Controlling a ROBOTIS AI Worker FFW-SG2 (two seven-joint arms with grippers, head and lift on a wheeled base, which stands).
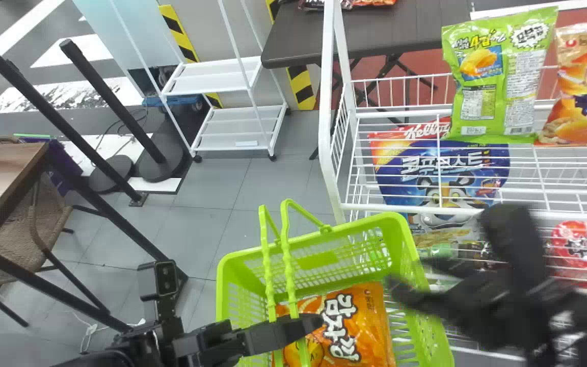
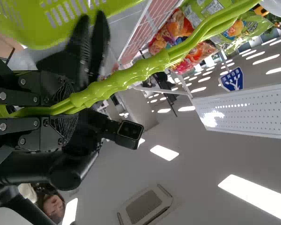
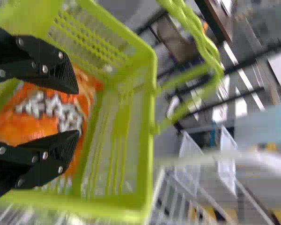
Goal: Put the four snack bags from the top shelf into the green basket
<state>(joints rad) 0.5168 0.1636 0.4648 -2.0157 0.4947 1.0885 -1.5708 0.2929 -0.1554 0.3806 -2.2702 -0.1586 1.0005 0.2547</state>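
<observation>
My left gripper is shut on the raised handles of the green basket; in the left wrist view the gripper has the green handles between its fingers. Inside the basket lies an orange snack bag. Blurred, my right gripper is over the basket's right side; in the right wrist view that gripper is open and empty above the orange bag. On the top shelf stand a green snack bag and, right of it, an orange snack bag.
The white wire rack rises right behind the basket. On its lower level are a blue cereal bag and a red package. A dark table stands behind, a wooden one at the left.
</observation>
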